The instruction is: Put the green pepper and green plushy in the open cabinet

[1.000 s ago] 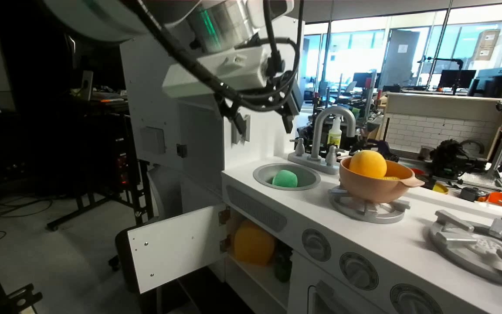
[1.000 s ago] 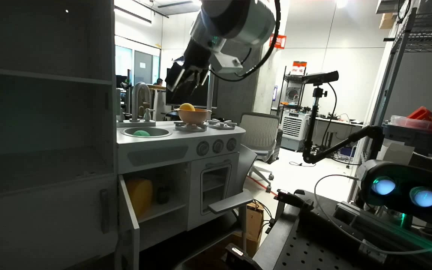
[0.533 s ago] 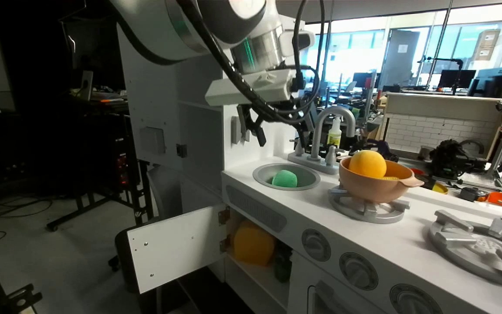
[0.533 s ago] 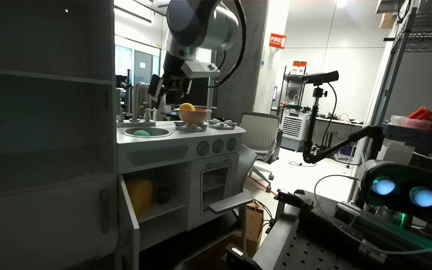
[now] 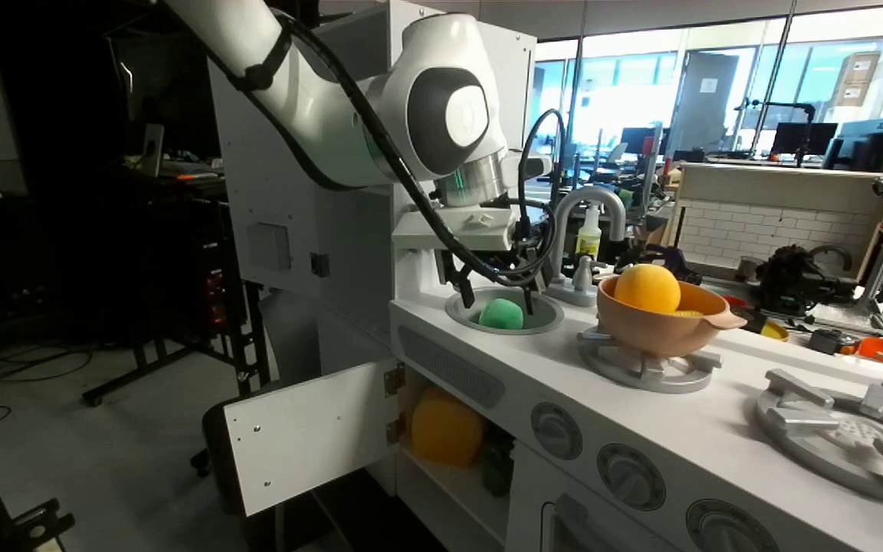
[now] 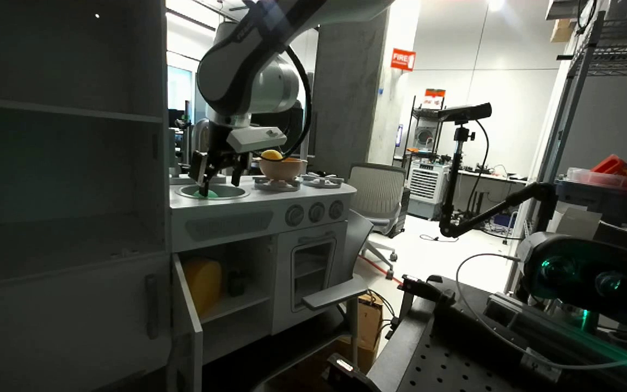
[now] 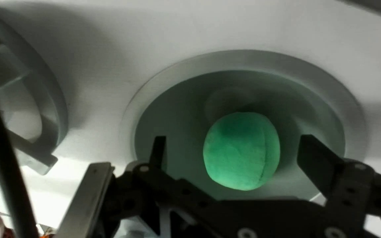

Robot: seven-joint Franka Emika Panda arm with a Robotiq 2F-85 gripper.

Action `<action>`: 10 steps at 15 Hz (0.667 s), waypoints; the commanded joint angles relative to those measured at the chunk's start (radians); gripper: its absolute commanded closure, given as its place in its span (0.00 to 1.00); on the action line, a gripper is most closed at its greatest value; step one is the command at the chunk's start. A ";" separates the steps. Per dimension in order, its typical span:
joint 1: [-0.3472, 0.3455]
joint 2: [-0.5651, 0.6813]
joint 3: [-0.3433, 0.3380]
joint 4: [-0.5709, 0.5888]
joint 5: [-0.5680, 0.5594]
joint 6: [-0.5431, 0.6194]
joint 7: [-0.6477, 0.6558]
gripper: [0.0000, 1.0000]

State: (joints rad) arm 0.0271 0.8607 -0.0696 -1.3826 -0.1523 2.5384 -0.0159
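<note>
Wrist view, end effector [image 7: 233, 145] spread apart, green plushy [image 7: 241, 150] in sink [image 7: 243, 59], "FIRE" sign [image 6: 403, 59] in an exterior view

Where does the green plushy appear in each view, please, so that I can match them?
In an exterior view: the green plushy, right of centre, slightly low.
In an exterior view: the green plushy, left of centre, near mid-height, partly behind the gripper.
In the wrist view: the green plushy, right of and below centre.
Shared landmark: the grey sink holding it.
</note>
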 commanded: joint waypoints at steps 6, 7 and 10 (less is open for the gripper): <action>0.005 0.202 -0.010 0.318 0.001 -0.173 0.008 0.00; -0.001 0.222 -0.006 0.342 0.005 -0.181 0.002 0.00; -0.002 0.258 -0.003 0.400 0.006 -0.206 -0.002 0.00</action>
State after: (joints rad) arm 0.0281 1.0569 -0.0721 -1.0868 -0.1518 2.3807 -0.0128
